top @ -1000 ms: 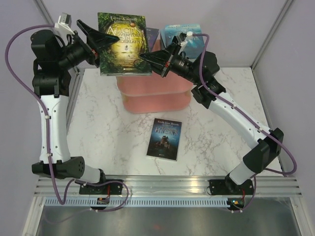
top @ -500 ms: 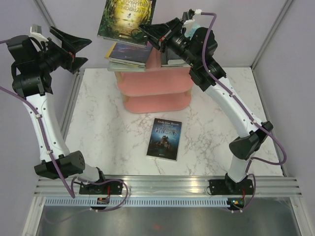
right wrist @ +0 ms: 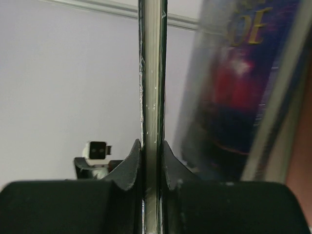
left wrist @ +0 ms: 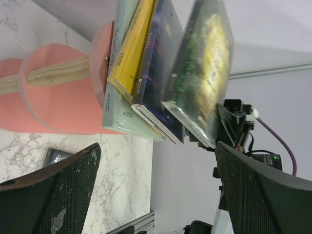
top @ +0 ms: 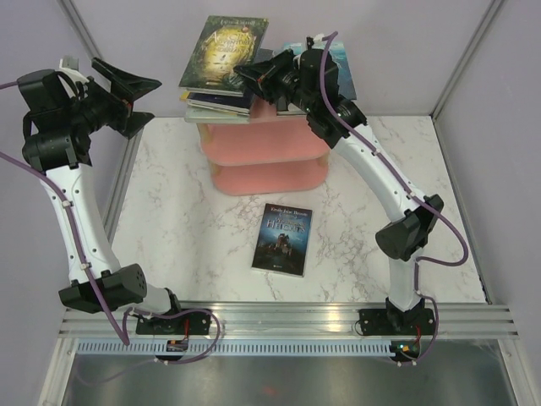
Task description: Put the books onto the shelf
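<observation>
Above the left end of the top tier of the shelf [top: 262,165], the green-gold book [top: 226,52] was held by the right gripper [top: 254,78], whose fingers were clamped tight on the book's edge, as was shown in the right wrist view. A second before, the book had been flanked by both grippers in front of the shelf. Since then it had been left wholly to the right arm, lifted, and brought down toward the stack of books [top: 215,106] already lying on that tier. The left gripper [top: 127,89] had been drawn off to the left, well apart from the shelf, its jaws spread wide with nothing between them. In the left wrist view the held book was seen tilted over the stack, a gap being left along most of its length; whether its lower corner touched could not be told. Only the lowering and release were judged to remain for this book. One dark blue book [top: 282,238] was left flat on the table [top: 169,211], close in front of the shelf, so the task was judged nearly but not fully done.
</observation>
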Motion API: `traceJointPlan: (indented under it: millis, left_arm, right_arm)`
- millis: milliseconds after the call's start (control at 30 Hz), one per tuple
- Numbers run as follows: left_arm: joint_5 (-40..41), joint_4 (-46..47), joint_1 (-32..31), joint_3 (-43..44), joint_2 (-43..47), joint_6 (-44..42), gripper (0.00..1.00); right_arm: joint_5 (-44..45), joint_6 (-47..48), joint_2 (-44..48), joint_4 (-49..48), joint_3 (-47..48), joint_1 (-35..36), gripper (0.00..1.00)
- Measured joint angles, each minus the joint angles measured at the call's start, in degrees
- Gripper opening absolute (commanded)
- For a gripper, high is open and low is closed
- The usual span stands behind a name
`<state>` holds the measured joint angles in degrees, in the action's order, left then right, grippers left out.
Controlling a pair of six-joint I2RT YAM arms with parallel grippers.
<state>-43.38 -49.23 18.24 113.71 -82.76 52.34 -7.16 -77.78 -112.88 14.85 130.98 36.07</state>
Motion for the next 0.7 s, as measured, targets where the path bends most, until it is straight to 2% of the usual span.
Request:
traceJointPlan:
  millis: [233,333,367,467,533,567,633,667,700]
  left_arm:
    - [0.0,-0.96,0.0,-0.98,0.02,-0.42,1.0]
    - [0.02,-1.46,0.0,-1.38,0.22,-0.52,1.0]
    - [0.02,-1.55,0.0,-1.49,0.31,-0.59,1.0]
    - [0.04,-1.7,0.0,-1.62,0.46,-0.83,1.0]
    - [0.2,-1.7,0.0,-1.75,0.63,-0.87,1.0]
    - [0.24,-1.7,0.0,-1.88,0.74,-0.87,1.0]
    - [0.31,-1.7,0.0,-2.16,0.98,-0.87,1.0]
    - [0.37,-1.7,0.0,-2.27,1.07,-0.9,1.0]
    - [0.42,-1.7,0.0,-2.34,1.14,-0.9,1.0]
  right_arm:
    - [1.51,-0.92,-1.68,4.85,0.02,-0.17,0.0]
    - [1.42,-1.49,-1.68,4.96,0.13,-0.33,0.22]
    - [1.16,-1.79,-1.7,5.01,0.13,-0.44,0.37]
    - [0.33,-2.36,-1.7,4.33,0.17,-0.79,0.56]
    - [-0.09,-2.64,-1.7,3.63,0.2,-1.09,0.62]
    - [-0.42,-2.67,-1.7,3.08,0.2,-1.18,0.7]
    - [-0.96,-2.82,-1.53,1.75,0.24,-1.36,0.78]
    - [-1.18,-2.97,-1.36,1.49,0.24,-1.42,0.98]
    - [-1.81,-2.97,-1.11,0.68,0.2,-1.46,0.98]
